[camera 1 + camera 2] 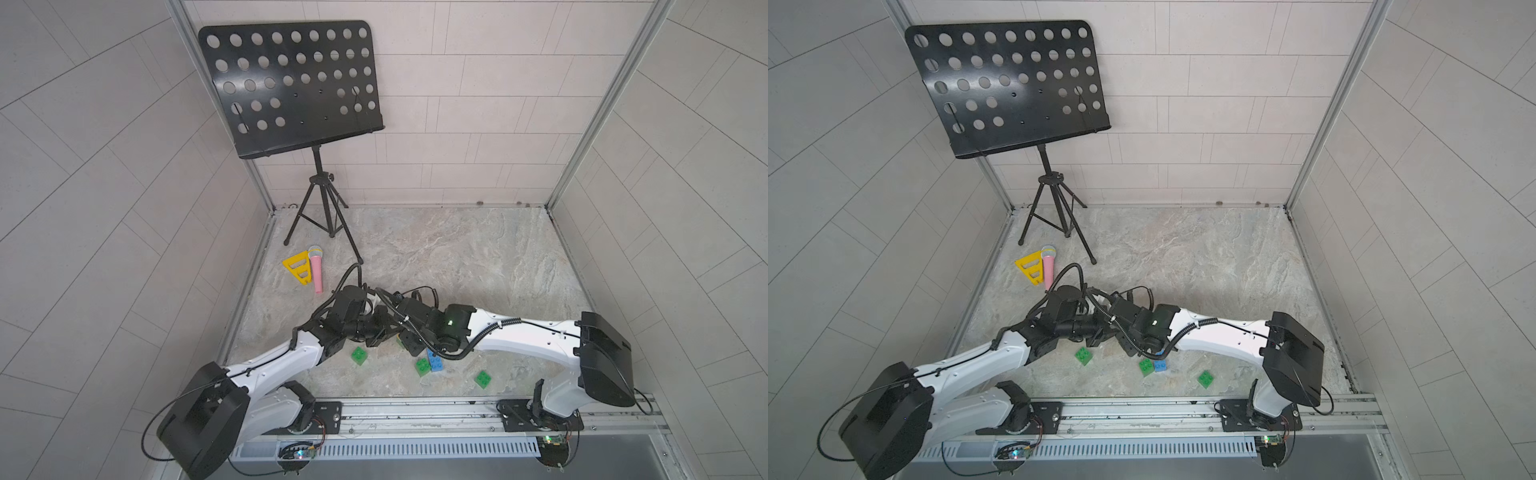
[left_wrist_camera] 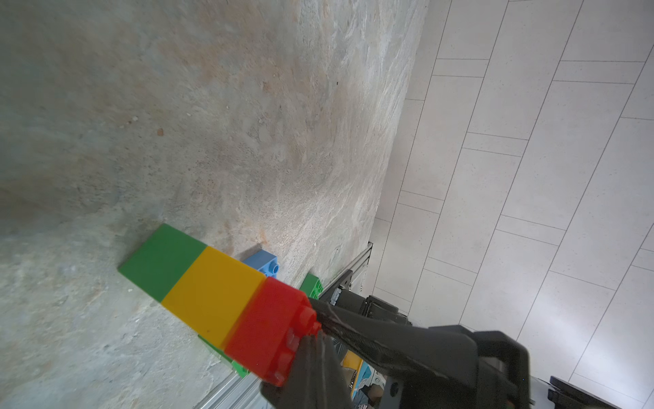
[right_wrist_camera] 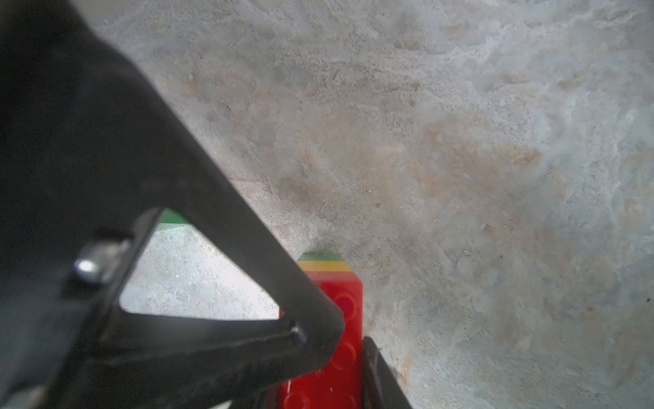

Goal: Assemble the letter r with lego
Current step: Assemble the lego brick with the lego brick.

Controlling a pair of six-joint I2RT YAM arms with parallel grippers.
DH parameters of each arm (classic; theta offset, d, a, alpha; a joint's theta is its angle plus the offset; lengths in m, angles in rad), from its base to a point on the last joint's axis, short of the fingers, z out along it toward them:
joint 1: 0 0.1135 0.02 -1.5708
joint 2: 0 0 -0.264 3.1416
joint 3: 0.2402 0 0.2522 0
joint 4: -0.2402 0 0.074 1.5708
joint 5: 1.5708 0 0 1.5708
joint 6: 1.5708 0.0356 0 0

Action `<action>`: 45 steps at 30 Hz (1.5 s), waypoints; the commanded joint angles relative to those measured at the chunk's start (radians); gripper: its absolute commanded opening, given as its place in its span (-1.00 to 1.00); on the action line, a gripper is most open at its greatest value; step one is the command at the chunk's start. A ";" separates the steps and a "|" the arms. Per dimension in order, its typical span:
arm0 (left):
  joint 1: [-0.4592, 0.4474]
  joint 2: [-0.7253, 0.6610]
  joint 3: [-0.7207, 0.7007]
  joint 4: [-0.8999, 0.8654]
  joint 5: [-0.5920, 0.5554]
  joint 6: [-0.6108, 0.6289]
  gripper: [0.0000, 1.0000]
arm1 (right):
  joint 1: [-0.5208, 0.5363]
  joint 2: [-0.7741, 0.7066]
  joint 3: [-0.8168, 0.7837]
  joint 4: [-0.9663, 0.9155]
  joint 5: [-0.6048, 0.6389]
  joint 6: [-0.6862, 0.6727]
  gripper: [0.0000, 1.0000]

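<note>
Lego column (image 2: 212,297), green at the foot, yellow in the middle and the red brick (image 2: 269,336) on top, stands on its green end on the table (image 2: 177,106), near the front and between my two arms. In both top views the wrists cover it almost completely, so I get no look at either set of fingertips there. What those views do give me is the loose green bricks (image 1: 359,356) scattered in front of the arms, one of them right beside the blue brick (image 1: 435,362). The left wrist view shows me the column's side with all three colours. The right wrist view looks down on the red studs, with only thin strips of yellow and green showing past them. There I see the right gripper (image 3: 323,357) clamped across the red brick, jaws only narrowly apart. One finger (image 3: 377,375) lies flat against the brick's side, and the other is hidden behind the left gripper (image 3: 320,338). That one is fully clenched, grasping nothing, with its tip set on the red brick's studded top.
</note>
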 commanded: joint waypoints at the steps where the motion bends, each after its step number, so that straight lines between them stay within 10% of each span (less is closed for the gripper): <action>1: -0.013 0.046 -0.070 -0.164 -0.079 0.007 -1.00 | 0.018 0.027 -0.045 -0.013 -0.041 0.023 -1.00; 45: 0.000 -0.132 0.173 -0.426 -0.196 0.171 -1.00 | -0.017 -0.050 0.027 -0.095 0.007 -0.032 -1.00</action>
